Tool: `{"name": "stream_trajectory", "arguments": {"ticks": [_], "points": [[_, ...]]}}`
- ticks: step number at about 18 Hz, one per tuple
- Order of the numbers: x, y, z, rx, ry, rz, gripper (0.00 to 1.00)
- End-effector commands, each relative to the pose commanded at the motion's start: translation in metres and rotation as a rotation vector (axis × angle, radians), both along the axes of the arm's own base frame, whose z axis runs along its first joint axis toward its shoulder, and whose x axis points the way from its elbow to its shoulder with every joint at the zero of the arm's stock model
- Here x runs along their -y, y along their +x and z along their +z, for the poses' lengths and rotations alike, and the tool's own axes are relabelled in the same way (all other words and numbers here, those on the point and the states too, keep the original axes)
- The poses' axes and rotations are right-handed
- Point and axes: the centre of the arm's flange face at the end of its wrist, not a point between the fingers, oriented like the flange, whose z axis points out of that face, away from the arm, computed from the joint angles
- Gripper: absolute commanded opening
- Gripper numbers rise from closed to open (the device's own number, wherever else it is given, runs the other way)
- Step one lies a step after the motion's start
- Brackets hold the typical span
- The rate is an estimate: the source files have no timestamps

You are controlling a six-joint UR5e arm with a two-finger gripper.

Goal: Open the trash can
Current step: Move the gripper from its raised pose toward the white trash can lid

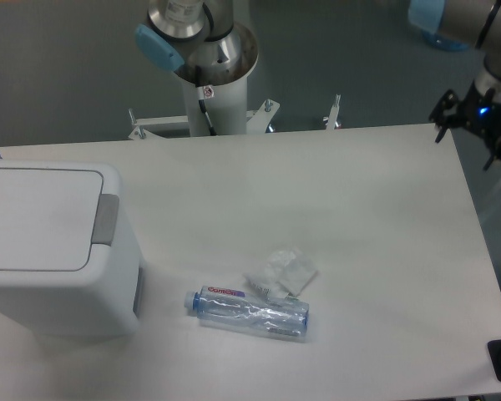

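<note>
The broad white rectangular table fills most of the view. On its left end stands the trash can, a large white boxy plastic bin with rounded corners; its flat white lid lies closed, and the grey rectangular push tab sits at the lid's right edge, facing the table's middle. Behind the far table edge rises the robot's white cylindrical base column. The black two-finger gripper hangs at the upper right, over the table's far right corner and well apart from the bin; how wide its fingers stand cannot be told. Near the front edge lies a clear plastic bottle on its side, and a crumpled transparent wrapper rests just beside it, on its far side.
</note>
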Motion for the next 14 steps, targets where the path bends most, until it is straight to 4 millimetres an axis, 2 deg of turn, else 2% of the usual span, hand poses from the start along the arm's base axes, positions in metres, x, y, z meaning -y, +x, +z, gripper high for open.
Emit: {"name": "stream_trajectory", "arguments": {"ticks": [5,8,10,14], "points": [[0.002,0.003,-0.003,0.008,0.002,0.003,1.00],[0.018,0.005,-0.010,0.029,0.008,0.064,1.00],[0.020,0.011,-0.004,0.026,0.018,0.131,1.00],[0.012,0.021,0.007,0.023,0.040,0.179,1.00]]}}
